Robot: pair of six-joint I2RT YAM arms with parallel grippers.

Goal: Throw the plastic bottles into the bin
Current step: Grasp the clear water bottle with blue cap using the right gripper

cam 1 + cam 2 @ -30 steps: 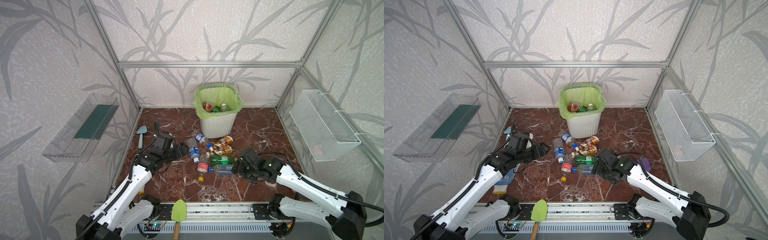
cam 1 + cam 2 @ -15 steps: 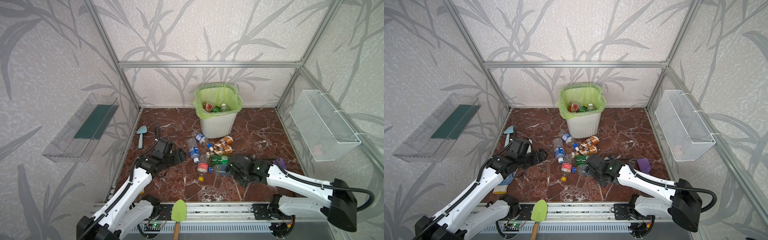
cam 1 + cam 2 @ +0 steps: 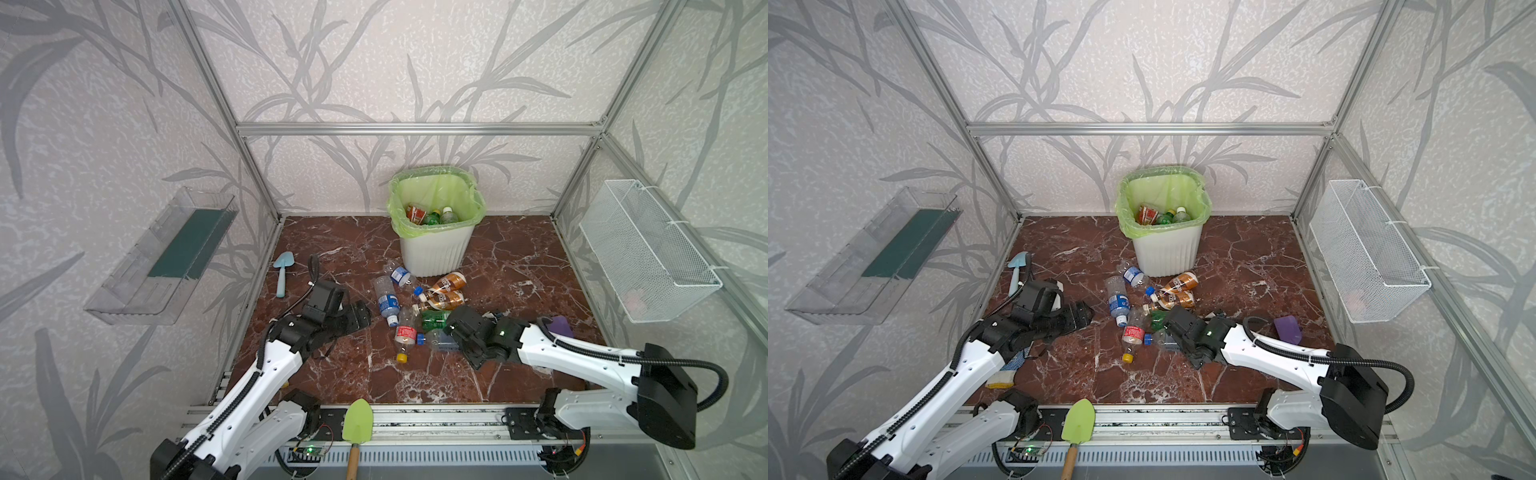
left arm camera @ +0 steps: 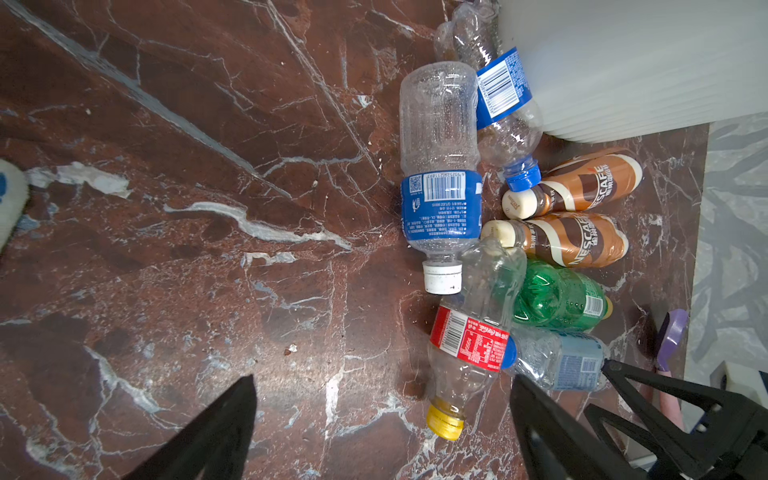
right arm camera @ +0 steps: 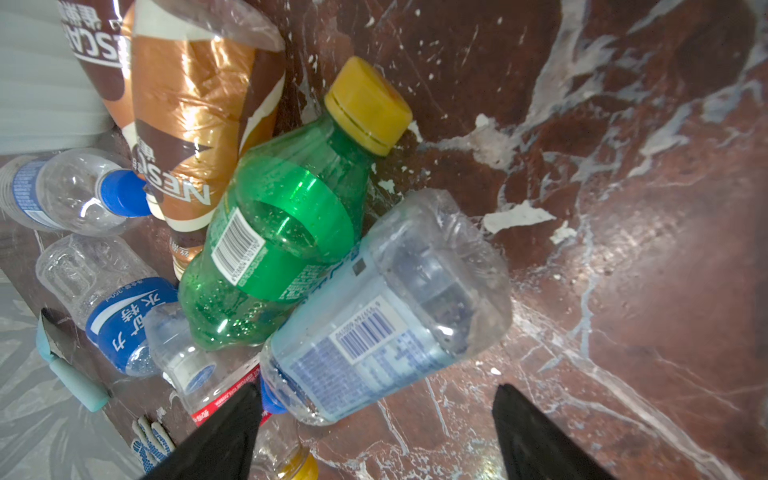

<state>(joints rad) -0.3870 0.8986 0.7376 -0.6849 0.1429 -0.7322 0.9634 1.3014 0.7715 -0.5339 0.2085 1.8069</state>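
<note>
The right gripper (image 5: 374,432), jaws wide and empty, has slid in over a pale-labelled bottle (image 5: 386,307) lying just ahead of its fingers, ready to grab; bin (image 3: 434,249) stands beyond the pile.

Both top views look down from high at the front over the whole enclosure; each wrist view faces the worktop (image 4: 208,208) closely, sharing the bottle cluster (image 5: 291,232).

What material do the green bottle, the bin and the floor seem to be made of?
Green bottle: clear tinted plastic, glossy; light passes through and highlights show. Bin: white matte plastic, probably, with moulded ribs. Floor: polished red-brown marble or an imitation; white veins, soft reflections.
</note>
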